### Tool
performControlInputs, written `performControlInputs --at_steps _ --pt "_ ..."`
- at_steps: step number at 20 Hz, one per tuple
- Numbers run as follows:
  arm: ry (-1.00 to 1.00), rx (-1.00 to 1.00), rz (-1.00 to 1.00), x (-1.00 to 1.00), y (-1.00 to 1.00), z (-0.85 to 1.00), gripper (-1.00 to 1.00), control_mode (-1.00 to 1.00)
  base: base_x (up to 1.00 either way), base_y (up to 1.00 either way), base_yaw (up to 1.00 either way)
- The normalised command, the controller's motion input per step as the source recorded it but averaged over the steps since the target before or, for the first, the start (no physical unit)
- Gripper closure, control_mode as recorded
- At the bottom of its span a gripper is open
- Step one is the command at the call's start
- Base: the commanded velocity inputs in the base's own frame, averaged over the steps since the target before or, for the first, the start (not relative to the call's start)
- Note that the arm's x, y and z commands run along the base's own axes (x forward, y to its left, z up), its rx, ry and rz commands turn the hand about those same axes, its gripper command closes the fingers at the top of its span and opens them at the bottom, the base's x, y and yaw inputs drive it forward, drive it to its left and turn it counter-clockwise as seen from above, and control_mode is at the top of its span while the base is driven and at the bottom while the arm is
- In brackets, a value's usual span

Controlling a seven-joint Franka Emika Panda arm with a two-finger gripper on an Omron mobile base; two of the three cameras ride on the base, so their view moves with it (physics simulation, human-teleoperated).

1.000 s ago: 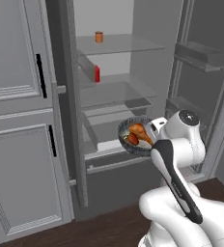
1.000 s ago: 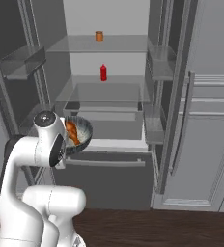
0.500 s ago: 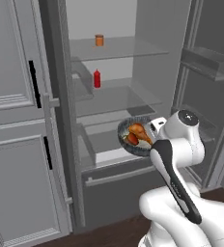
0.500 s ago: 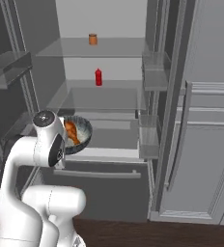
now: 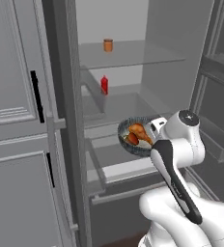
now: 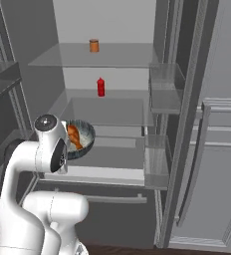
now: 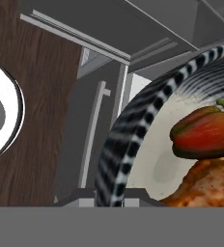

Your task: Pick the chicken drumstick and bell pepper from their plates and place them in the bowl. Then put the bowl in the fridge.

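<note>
My gripper [image 5: 151, 131] is shut on the rim of the grey speckled bowl [image 5: 133, 144] and holds it tilted in front of the open fridge [image 5: 167, 43], level with its lower shelf. The chicken drumstick [image 5: 139, 130] and the bell pepper [image 5: 132, 140] lie inside the bowl. From the right base view the bowl [image 6: 85, 135] sits just right of the arm's head, the drumstick [image 6: 73, 135] showing in it. The hand view looks along the striped bowl rim [image 7: 115, 154] onto the pepper [image 7: 205, 135] and drumstick [image 7: 205, 185]. The plates are out of view.
An orange jar [image 5: 108, 45] stands on the top glass shelf and a red bottle [image 5: 104, 85] on the shelf below. A pale drawer [image 6: 107, 172] juts out beneath the bowl. The open door with its bins [image 6: 162, 99] stands at the right, closed panelled cabinets [image 5: 12, 96] at the left.
The whole picture has shifted and grown: the base has driven closer to the fridge. The arm keeps the same pose with the bowl still gripped.
</note>
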Motion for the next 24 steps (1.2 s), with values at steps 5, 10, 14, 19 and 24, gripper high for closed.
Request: performControlInputs --at_steps 5,10,14,19,24 --pt "0.0 0.0 0.0 0.0 0.0 0.0 1.0 1.0 0.44 -0.23 0.08" --pt "0.0 0.0 0.0 0.0 0.0 0.0 1.0 1.0 0.4 -0.28 0.08" --pt "0.0 0.0 0.0 0.0 0.0 0.0 1.0 1.0 0.33 -0.26 0.07" --pt "0.0 0.0 0.0 0.0 0.0 0.0 1.0 1.0 0.34 -0.22 0.09" --pt "0.0 0.0 0.0 0.0 0.0 0.0 1.0 1.0 0.42 -0.15 0.08"
